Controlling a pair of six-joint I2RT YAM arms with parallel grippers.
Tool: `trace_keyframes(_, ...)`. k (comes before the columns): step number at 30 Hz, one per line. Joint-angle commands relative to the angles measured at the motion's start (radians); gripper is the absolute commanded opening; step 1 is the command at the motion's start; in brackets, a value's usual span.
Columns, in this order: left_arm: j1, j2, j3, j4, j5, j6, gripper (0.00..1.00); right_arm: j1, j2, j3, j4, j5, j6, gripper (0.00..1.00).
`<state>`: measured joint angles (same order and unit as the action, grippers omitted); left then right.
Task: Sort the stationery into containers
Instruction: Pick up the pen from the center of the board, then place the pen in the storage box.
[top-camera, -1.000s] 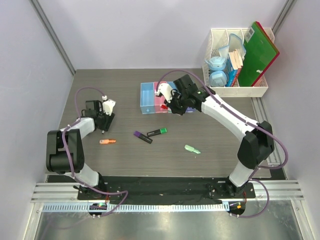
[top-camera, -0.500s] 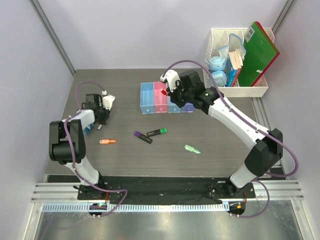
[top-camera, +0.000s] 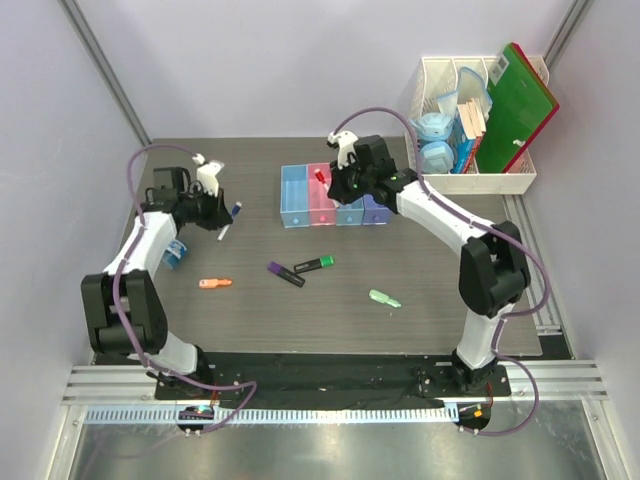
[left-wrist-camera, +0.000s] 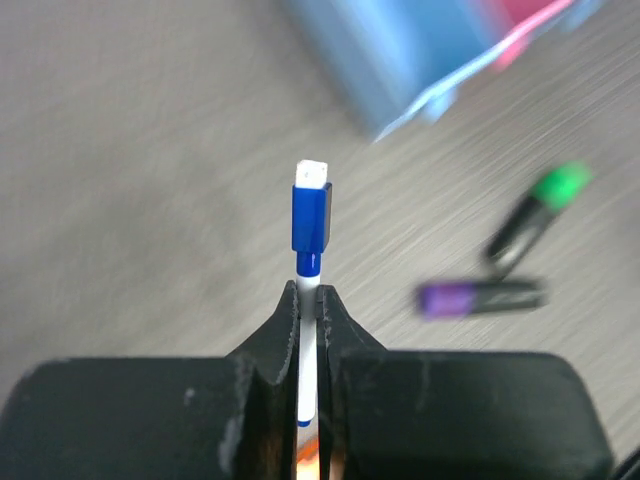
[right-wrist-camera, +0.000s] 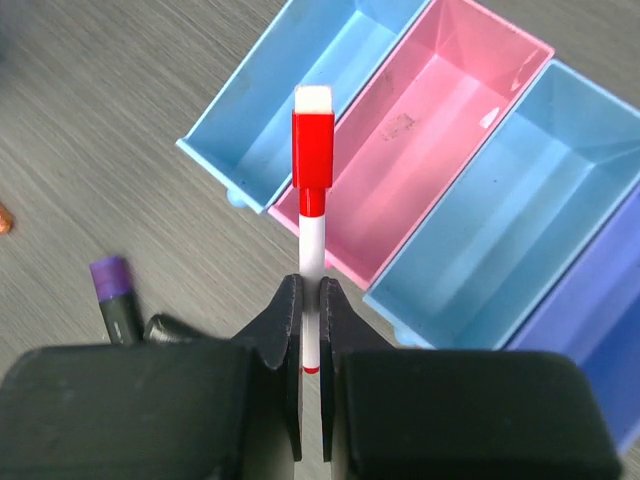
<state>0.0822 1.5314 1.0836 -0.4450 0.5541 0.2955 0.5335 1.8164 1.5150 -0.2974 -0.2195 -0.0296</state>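
Observation:
My right gripper (top-camera: 333, 180) (right-wrist-camera: 310, 285) is shut on the thin white pen with a red cap (right-wrist-camera: 312, 150). The cap hangs over the near rim of the pink bin (right-wrist-camera: 440, 120) (top-camera: 322, 205) in the row of four bins. My left gripper (top-camera: 220, 215) (left-wrist-camera: 309, 295) is shut on a white pen with a blue cap (left-wrist-camera: 310, 215), held above the table left of the bins. On the table lie a purple-ended marker (top-camera: 285, 274) (left-wrist-camera: 480, 297), a green-ended marker (top-camera: 314, 264) (left-wrist-camera: 535, 210), an orange piece (top-camera: 214, 283), a mint-green piece (top-camera: 384, 298) and a blue tape roll (top-camera: 175, 252).
The pink bin is flanked by light blue bins (top-camera: 295, 197) (top-camera: 348, 212), with a purple bin (top-camera: 374, 212) at the right end. A white slotted rack (top-camera: 470, 180) with a green folder (top-camera: 515, 105) and books stands at the back right corner.
My left gripper has risen and swung right with the blue-capped pen, uncovering the blue tape roll. My right gripper has moved back and left with the red-capped pen, over the pink bin.

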Motion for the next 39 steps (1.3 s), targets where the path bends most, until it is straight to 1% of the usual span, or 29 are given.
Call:
trace_keyframes(1, -0.015, -0.040, 0.059, 0.237, 0.337, -0.290, 0.00, -0.029, 0.063, 0.086, 0.170, -0.139, 0.138, 0.01)
trace_keyframes(3, -0.042, -0.025, 0.067, 0.325, 0.362, -0.416, 0.00, -0.044, 0.128, 0.123, 0.181, -0.171, 0.166, 0.01)
trace_keyframes(4, -0.056, -0.008, 0.067, 0.415, 0.369, -0.442, 0.00, -0.055, 0.156, 0.161, 0.184, -0.204, 0.199, 0.01)
trace_keyframes(5, -0.070, -0.002, 0.064, 0.440, 0.362, -0.464, 0.00, -0.061, 0.178, 0.178, 0.184, -0.219, 0.214, 0.01)
trace_keyframes(6, -0.112, 0.006, 0.055, 0.497, 0.350, -0.478, 0.00, -0.066, 0.217, 0.194, 0.188, -0.228, 0.230, 0.01)
trace_keyframes(9, -0.174, 0.021, 0.017, 0.623, 0.311, -0.493, 0.00, -0.072, 0.271, 0.258, 0.193, -0.247, 0.252, 0.01)
trace_keyframes(11, -0.197, 0.035, 0.004, 0.695, 0.308, -0.516, 0.00, -0.082, 0.317, 0.283, 0.188, -0.239, 0.261, 0.01)
trace_keyframes(15, -0.234, 0.064, -0.001, 0.784, 0.303, -0.578, 0.00, -0.109, 0.383, 0.343, 0.175, -0.222, 0.278, 0.01)
trace_keyframes(21, -0.260, 0.119, 0.007, 0.845, 0.222, -0.627, 0.00, -0.121, 0.409, 0.341, 0.161, -0.181, 0.247, 0.02)
trace_keyframes(24, -0.272, 0.141, 0.012, 0.848, 0.195, -0.628, 0.00, -0.121, 0.408, 0.332, 0.155, -0.178, 0.238, 0.12)
trace_keyframes(25, -0.274, 0.142, 0.012, 0.850, 0.187, -0.627, 0.00, -0.121, 0.408, 0.329, 0.152, -0.181, 0.232, 0.19)
trace_keyframes(27, -0.285, 0.145, 0.015, 0.848, 0.179, -0.622, 0.00, -0.121, 0.405, 0.323, 0.147, -0.185, 0.227, 0.26)
trace_keyframes(28, -0.288, 0.145, 0.015, 0.844, 0.172, -0.618, 0.00, -0.121, 0.400, 0.323, 0.150, -0.195, 0.221, 0.34)
trace_keyframes(31, -0.297, 0.151, 0.024, 0.829, 0.152, -0.607, 0.00, -0.119, 0.388, 0.329, 0.135, -0.198, 0.211, 0.43)
trace_keyframes(34, -0.308, 0.167, 0.033, 0.828, 0.130, -0.607, 0.00, -0.119, 0.354, 0.324, 0.118, -0.192, 0.197, 0.46)
trace_keyframes(36, -0.317, 0.179, 0.045, 0.828, 0.109, -0.608, 0.00, -0.119, 0.327, 0.307, 0.109, -0.173, 0.183, 0.46)
trace_keyframes(39, -0.332, 0.213, 0.070, 0.821, 0.070, -0.610, 0.00, -0.121, 0.242, 0.271, 0.083, -0.132, 0.155, 0.46)
